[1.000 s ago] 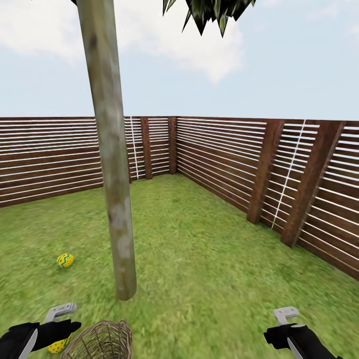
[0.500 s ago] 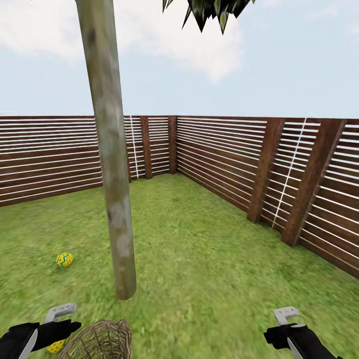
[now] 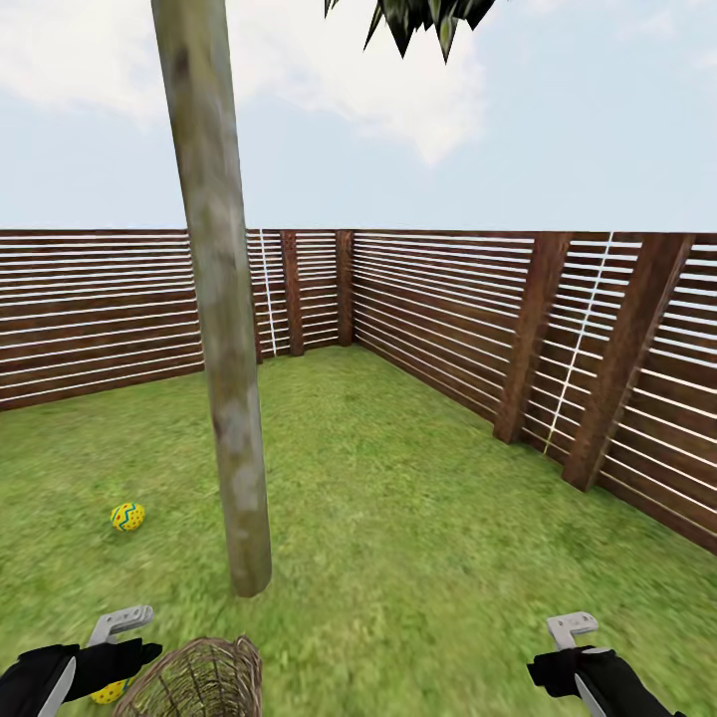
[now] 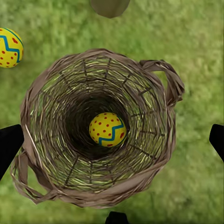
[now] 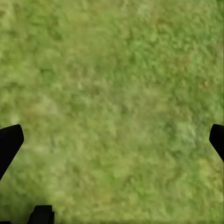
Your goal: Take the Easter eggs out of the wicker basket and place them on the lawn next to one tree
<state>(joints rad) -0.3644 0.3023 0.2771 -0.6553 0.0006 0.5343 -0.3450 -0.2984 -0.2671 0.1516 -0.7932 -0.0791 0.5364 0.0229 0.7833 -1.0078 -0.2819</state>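
Left fingers (image 4: 10, 142) spread wide and empty, one dark tip at each side, hung directly above the round brown woven wicker basket (image 4: 154, 154). Deep between those tips, at the basket's bottom: one yellow egg with a blue zigzag band and red dots (image 4: 107, 129). Outside the rim, beyond one tip, a second painted yellow egg (image 4: 9, 47) on the mottled green lawn (image 4: 196, 42), and past the basket's far edge the base of the pale grey-green bare trunk (image 4: 109, 6).

Right fingers (image 5: 9, 142) equally wide apart, gripping nothing, over bare grass.

From the head camera: a third yellow patterned egg (image 3: 127, 516) on the grass to the left of the trunk, near it; brown horizontal-slat wooden fence (image 3: 448, 319) well behind.
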